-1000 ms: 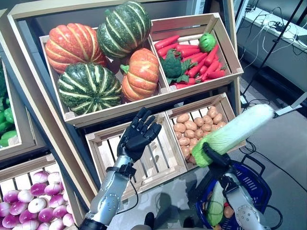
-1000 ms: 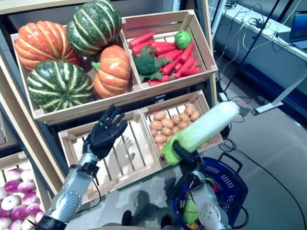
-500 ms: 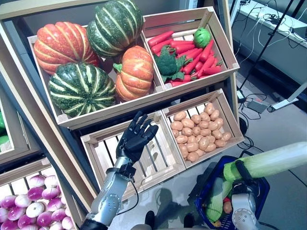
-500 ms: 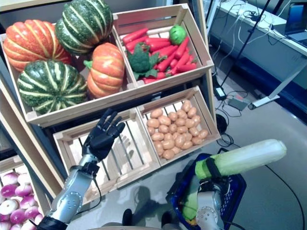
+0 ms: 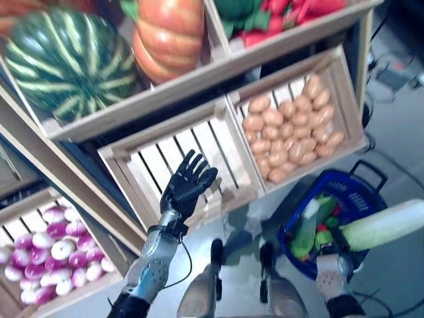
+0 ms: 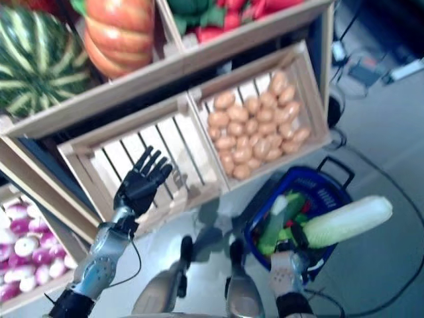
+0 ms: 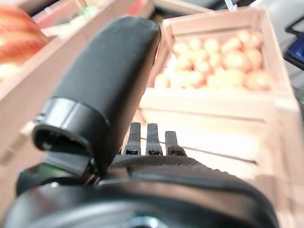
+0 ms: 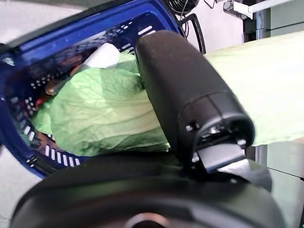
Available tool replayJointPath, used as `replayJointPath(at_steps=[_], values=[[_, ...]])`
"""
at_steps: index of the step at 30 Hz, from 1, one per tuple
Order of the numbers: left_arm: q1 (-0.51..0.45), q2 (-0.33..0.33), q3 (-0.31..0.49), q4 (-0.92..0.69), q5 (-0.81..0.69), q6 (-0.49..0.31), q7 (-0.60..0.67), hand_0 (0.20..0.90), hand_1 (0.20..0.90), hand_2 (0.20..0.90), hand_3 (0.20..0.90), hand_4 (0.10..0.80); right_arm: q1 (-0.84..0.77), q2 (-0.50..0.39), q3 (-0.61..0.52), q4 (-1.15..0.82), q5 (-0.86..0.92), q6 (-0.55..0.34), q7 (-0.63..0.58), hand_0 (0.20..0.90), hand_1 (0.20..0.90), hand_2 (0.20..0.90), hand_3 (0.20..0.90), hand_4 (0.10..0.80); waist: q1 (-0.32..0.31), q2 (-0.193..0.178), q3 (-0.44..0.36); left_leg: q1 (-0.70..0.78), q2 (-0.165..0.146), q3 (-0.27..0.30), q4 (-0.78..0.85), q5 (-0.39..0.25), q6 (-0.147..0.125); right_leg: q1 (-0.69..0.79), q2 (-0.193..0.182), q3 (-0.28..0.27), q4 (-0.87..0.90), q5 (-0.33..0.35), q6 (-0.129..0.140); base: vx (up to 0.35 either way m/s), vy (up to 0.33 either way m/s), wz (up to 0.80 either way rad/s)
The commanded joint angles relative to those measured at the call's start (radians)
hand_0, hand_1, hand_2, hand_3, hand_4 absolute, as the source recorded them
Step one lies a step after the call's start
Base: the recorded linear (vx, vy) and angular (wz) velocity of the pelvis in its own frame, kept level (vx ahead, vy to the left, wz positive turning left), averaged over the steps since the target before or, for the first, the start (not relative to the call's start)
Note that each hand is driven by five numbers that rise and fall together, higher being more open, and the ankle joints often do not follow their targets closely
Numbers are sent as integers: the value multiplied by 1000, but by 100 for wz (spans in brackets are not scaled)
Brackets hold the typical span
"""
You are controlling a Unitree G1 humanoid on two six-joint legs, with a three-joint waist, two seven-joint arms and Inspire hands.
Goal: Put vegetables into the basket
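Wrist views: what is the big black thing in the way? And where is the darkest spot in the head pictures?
Left wrist view: the left robot hand has its thumb right by the camera, hiding part of the empty crate. Right wrist view: the right robot hand has its thumb across the cabbage above the basket. Left eye view: darkest is the shaded gap under the upper shelf.

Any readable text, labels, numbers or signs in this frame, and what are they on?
None can be read.
The crates, the blue basket and the cabbage in the right hand show no print.
The left hand, open, bears no marking either.
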Motion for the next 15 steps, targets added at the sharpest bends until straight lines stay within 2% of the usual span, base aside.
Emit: replayJointPath(at_steps=[1, 7, 10, 15], values=[[-75, 12, 22, -75, 13, -136, -10, 900, 900, 900, 900, 800, -75, -98, -45, -58, -55, -105, -52, 300, 300, 300, 300, 400, 18, -20, 11, -63, -27, -34, 74, -46, 10, -82, 8, 4, 124, 30, -56, -216, -29, 3], [-147, -5, -19, -57, 52, -179, 8, 900, 900, 900, 900, 800, -203, -133, -17, -2, -47, -57, -14, 300, 300, 300, 300, 400, 29, -9, 79, -194, -32, -35, 106, -21, 3, -197, 18, -18, 160, 35, -62, -210, -23, 3], [-214, -15, -55, -45, 89, -208, 16, 900, 900, 900, 900, 800, -291, -154, 28, 42, -69, -24, 34, 300, 300, 300, 300, 400, 40, -7, 93, -315, -65, -46, 204, -34, 9, -309, 16, -28, 246, 23, -67, -237, -15, 8], [-251, -19, -65, -38, 87, -206, 20, 900, 900, 900, 900, 800, -336, -185, 49, 83, -84, 27, 87, 300, 300, 300, 300, 400, 45, -15, 93, -437, -83, -53, 360, -75, 8, -423, 1, -17, 364, 3, -63, -72, -1, 10]])
